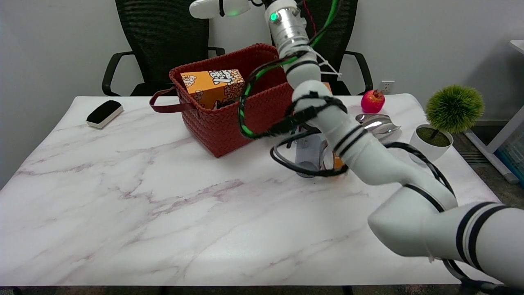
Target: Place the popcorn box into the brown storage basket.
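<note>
The popcorn box (pixel 213 88) lies inside the brown storage basket (pixel 233 123) on the marble table (pixel 143 196), leaning at a tilt against the basket's left wall, its upper edge showing above the rim. From my remote seat I see the right arm (pixel 327 123) rise from the lower right and bend up past the basket's right side; its hand is above the top edge of the head view, so I cannot tell whether the fingers are wide, narrow or holding anything.

I judge the placing done and the step in hand to be the retreat. To do it well I would carry the arm up and back to the right, watching that the black and green cable loops (pixel 254 106) draped along the forearm do not snag the woven rim or the dark handle (pixel 168 107) and drag the basket.

The box is orange and yellow card with popcorn pictures and a white panel on its upper face, its corners crisp and undented.
</note>
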`<state>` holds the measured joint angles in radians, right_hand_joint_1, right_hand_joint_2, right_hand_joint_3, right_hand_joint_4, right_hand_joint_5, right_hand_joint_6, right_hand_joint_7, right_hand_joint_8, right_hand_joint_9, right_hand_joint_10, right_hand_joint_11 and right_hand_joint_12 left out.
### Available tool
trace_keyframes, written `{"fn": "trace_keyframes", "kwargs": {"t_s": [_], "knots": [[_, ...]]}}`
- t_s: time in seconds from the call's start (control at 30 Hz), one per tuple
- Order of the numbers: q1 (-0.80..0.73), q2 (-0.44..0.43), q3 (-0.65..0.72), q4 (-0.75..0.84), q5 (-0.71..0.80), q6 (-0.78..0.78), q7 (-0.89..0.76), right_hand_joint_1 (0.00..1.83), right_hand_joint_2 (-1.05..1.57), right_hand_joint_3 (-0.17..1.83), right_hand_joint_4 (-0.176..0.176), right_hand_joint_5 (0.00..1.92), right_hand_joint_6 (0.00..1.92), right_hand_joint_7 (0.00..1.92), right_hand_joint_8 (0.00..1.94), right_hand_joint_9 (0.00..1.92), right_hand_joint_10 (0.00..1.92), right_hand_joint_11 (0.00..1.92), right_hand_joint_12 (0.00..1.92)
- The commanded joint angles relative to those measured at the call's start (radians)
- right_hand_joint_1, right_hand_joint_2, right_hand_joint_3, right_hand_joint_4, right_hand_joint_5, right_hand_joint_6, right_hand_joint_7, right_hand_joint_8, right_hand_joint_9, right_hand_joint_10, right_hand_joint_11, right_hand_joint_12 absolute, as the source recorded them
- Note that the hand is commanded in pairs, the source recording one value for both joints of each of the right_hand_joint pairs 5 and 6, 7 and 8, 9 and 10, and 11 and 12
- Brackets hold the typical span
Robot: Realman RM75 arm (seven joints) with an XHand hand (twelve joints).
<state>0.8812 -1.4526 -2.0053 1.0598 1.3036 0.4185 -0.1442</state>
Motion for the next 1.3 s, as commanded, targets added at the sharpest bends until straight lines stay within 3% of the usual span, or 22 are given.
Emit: {"fn": "trace_keyframes", "kwargs": {"t_s": [0.03,0.2,0.47,0.83,1.3], "knots": [[-0.494,0.18,-0.077,0.665,0.119,0.16,-0.007,0.88,0.04,-0.04,0.0,0.0,0.0,0.0,0.0,0.0,0.0,0.0,0.0],[-0.647,0.188,-0.114,0.753,0.085,0.203,-0.007,0.86,0.12,-0.06,0.0,0.0,0.0,0.0,0.0,0.0,0.0,0.0,0.0],[-0.787,0.18,-0.194,0.756,-0.02,0.347,0.0,0.84,0.2,-0.07,0.0,0.0,0.0,0.0,0.0,0.0,0.0,0.0,0.0],[-0.809,0.164,-0.3,0.771,-0.077,0.364,0.004,0.8,0.29,-0.08,0.0,0.0,0.0,0.0,0.0,0.0,0.0,0.0,0.0],[-0.842,0.158,-0.298,0.745,-0.081,0.398,0.132,0.78,0.39,-0.12,0.0,0.0,0.0,0.0,0.0,0.0,0.0,0.0,0.0]]}}
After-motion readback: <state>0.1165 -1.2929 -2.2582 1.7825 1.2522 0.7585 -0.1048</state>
